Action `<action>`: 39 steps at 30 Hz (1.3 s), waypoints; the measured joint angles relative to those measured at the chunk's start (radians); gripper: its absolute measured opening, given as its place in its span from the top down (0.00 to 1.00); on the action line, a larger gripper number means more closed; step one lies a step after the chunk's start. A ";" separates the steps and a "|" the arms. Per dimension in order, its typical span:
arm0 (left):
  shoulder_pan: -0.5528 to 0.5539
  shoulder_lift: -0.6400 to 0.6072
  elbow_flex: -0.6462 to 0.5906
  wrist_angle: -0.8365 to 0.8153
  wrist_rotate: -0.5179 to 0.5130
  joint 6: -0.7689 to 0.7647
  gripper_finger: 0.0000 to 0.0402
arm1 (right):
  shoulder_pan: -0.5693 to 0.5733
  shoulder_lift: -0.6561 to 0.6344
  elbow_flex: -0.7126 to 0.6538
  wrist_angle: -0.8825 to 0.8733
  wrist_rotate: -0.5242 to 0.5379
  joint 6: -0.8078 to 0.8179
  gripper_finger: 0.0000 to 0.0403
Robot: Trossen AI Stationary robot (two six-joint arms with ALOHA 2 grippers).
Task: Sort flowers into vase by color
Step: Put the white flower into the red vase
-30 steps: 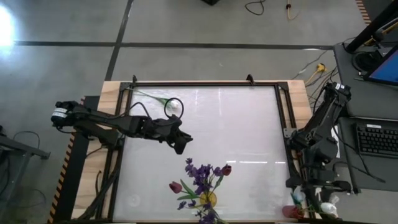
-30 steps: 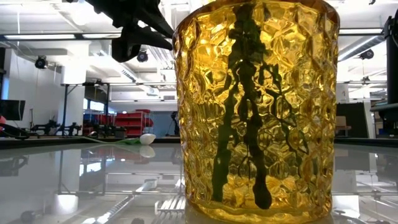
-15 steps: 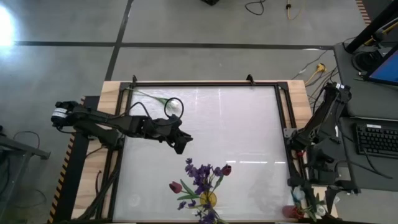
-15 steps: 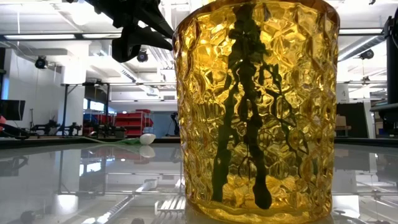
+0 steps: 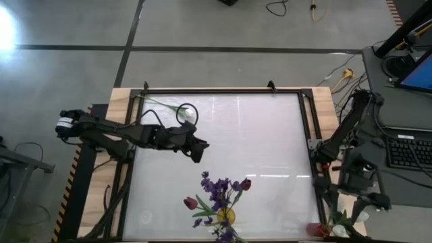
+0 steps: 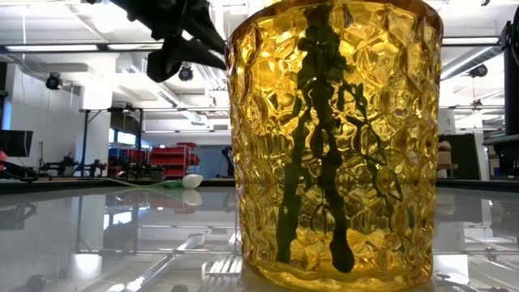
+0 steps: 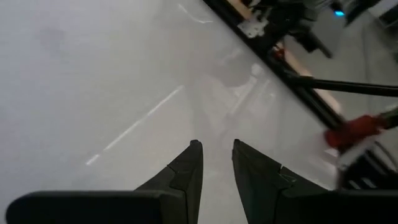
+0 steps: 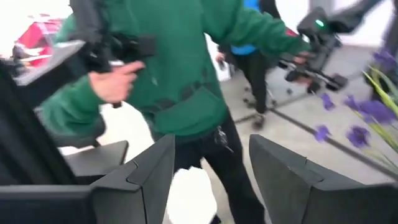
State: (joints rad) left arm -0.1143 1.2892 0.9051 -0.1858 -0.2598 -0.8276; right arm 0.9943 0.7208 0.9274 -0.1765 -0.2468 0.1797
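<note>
A yellow glass vase stands at the table's near edge with purple sprigs and dark red tulip buds in it. The low view shows it close up. One white tulip lies on its side on the table at the far left, its green stem pointing to the corner. My left gripper hangs above the table between the tulip and the vase, its fingers a narrow gap apart with nothing between them. My right gripper stands open and empty off the table's right side.
At the near right corner a red vase stands beside white buds with green leaves. A person in a green top stands in front of my right gripper. A keyboard lies on a side desk at the right. The table has a black frame.
My right arm has risen from the white flowers at the near right corner and drawn back toward the right, away from the table. The flowers in the yellow vase and the white tulip on the table lie as before.
</note>
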 joint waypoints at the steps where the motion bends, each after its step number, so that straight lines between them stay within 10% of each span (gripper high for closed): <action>1: 0.003 0.000 0.000 -0.011 -0.012 0.007 0.81 | 0.000 0.002 0.011 -0.027 0.020 0.008 0.50; 8: 0.059 -0.017 0.003 -0.124 -0.130 -0.004 0.78 | 0.000 0.007 0.092 -0.150 0.229 0.056 0.42; 15: 0.261 0.009 0.165 -0.766 -0.178 -0.066 0.68 | 0.000 0.009 0.225 -0.331 0.500 0.112 0.35; 26: 0.634 0.151 0.243 -0.827 -0.099 0.986 0.64 | 0.000 0.044 0.273 -0.347 0.878 0.146 0.33; 30: 0.776 0.230 0.229 -0.737 0.101 1.323 0.66 | 0.000 0.094 0.272 -0.290 0.978 0.219 0.33; 39: 0.981 0.484 0.288 -0.641 0.180 1.715 0.71 | 0.000 0.213 0.319 -0.093 1.250 0.212 0.33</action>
State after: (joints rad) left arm 0.8672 1.7734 1.1931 -0.8270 -0.0795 0.8875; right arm 0.9943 0.9338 1.2468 -0.2692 1.0030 0.3920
